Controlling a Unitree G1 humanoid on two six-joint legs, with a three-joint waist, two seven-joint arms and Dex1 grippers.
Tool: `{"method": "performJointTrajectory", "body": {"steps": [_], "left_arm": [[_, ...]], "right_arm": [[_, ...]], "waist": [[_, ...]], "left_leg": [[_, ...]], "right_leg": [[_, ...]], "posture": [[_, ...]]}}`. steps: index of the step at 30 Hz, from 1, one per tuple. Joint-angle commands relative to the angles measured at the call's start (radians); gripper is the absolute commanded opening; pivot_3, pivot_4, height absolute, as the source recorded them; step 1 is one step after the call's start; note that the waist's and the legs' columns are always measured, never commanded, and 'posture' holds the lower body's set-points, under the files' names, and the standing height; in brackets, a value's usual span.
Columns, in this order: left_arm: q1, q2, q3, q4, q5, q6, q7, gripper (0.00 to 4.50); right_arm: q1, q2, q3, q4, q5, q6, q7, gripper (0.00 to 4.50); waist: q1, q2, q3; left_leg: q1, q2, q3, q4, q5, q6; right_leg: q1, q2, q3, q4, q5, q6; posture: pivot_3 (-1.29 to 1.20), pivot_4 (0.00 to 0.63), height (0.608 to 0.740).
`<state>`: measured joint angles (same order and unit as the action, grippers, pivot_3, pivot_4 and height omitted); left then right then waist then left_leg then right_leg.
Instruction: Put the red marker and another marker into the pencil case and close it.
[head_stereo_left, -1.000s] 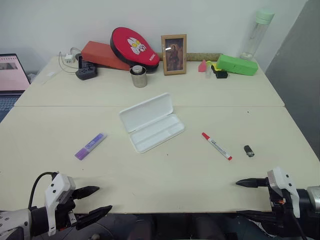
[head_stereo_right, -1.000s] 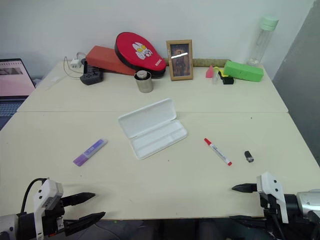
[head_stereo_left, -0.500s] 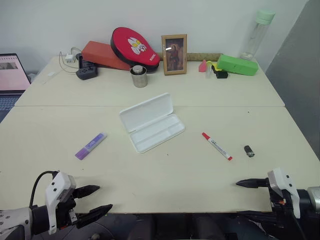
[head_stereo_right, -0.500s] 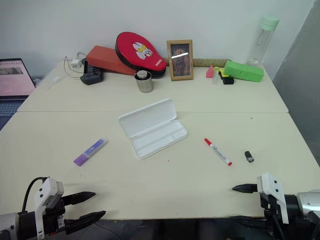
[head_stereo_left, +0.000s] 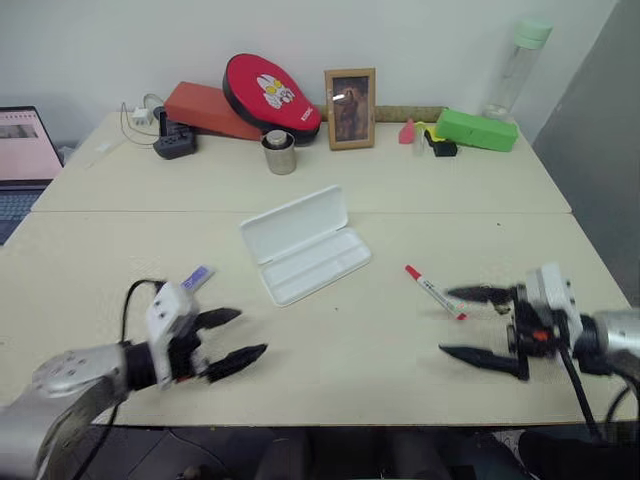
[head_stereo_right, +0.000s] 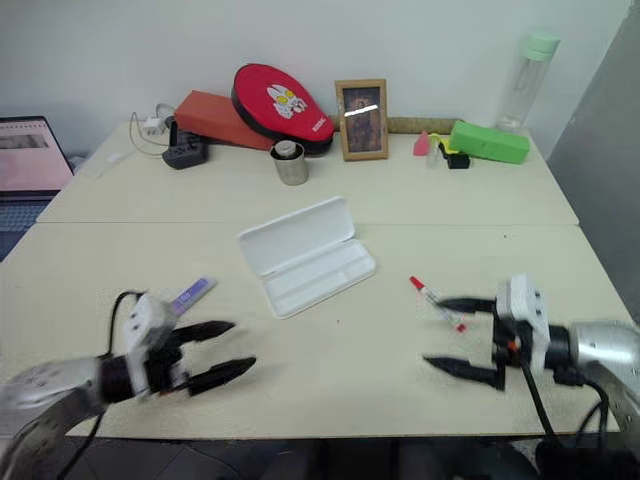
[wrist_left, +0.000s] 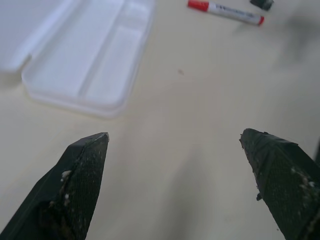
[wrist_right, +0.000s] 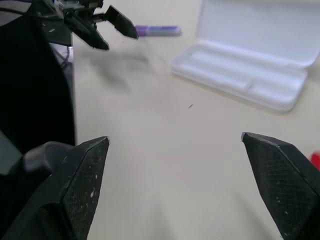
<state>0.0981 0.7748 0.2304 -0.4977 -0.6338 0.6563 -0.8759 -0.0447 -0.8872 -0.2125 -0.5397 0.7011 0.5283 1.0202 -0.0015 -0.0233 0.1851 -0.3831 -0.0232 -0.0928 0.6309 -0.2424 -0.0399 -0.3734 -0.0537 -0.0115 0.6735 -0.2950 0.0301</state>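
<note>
Now the pencil case (head_stereo_left: 303, 245) lies open near the middle of the desk (head_stereo_left: 330, 340), with its lid folded back toward the far side and its grooved tray empty. On the left of it, the purple marker (head_stereo_right: 190, 292) lies flat on the desk, well apart from the case; in the head views the left arm covers its near end. On the right of the case, the red marker (head_stereo_left: 432, 291) lies flat too, with its red cap pointing toward the case. A small dark cap-like thing (wrist_left: 262, 3) lies just beside the tail end of the red marker.

Both arms are above the near part of the desk. The left gripper (head_stereo_left: 228, 335) has its jaws wide apart and empty, near the purple marker but not touching it. The right gripper (head_stereo_left: 468, 323) also has its jaws wide apart and holds nothing; its upper finger is over the tail of the red marker in the head views, and I cannot tell if it touches
</note>
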Motion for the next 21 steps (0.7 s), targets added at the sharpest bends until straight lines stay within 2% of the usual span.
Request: {"method": "performJointTrajectory", "body": {"steps": [1,5,10,14,21], "left_arm": [[-0.116,-0.045,-0.085,0.037,0.024,0.026,0.065,4.5],[-0.254,-0.104,-0.202,0.12,0.079,0.017,0.083,4.5],[-0.338,-0.127,-0.315,0.21,0.176,-0.033,0.075,4.5],[-0.418,-0.182,-0.396,0.297,0.25,-0.029,0.11,4.5],[-0.466,-0.24,-0.463,0.358,0.33,-0.013,0.134,4.5]], "right_arm": [[-0.057,0.017,0.026,-0.011,-0.001,0.058,-0.087,4.45],[-0.114,0.059,0.056,-0.028,-0.022,0.078,-0.171,4.45],[-0.112,0.062,0.072,-0.059,-0.03,0.097,-0.207,4.45],[-0.097,0.059,0.053,-0.078,-0.026,0.107,-0.224,4.45],[-0.096,0.066,0.052,-0.09,-0.024,0.113,-0.242,4.45]], "waist": [[0.0,-0.001,-0.001],[0.0,-0.001,0.0],[-0.002,-0.001,0.0],[-0.001,-0.001,0.0],[-0.005,-0.001,0.0]], "left_leg": [[0.0,0.0,0.0,0.0,0.0,0.0],[-0.001,0.0,0.001,0.0,0.0,0.0],[0.0,0.0,0.003,0.0,0.0,0.0],[0.0,0.0,0.005,0.0,0.0,0.0],[0.0,0.0,0.006,0.001,0.0,0.0]], "right_leg": [[0.0,0.0,0.0,0.0,0.0,-0.001],[-0.001,0.0,0.0,0.001,0.001,-0.001],[-0.002,0.0,0.001,0.003,0.001,-0.001],[-0.002,0.0,0.0,0.003,0.001,-0.001],[-0.003,0.0,0.001,0.004,0.001,-0.001]], "posture": [[0.0,0.15,0.74],[0.0,0.15,0.74],[0.0,0.15,0.74],[0.0,0.15,0.74],[0.0,0.15,0.74]]}}
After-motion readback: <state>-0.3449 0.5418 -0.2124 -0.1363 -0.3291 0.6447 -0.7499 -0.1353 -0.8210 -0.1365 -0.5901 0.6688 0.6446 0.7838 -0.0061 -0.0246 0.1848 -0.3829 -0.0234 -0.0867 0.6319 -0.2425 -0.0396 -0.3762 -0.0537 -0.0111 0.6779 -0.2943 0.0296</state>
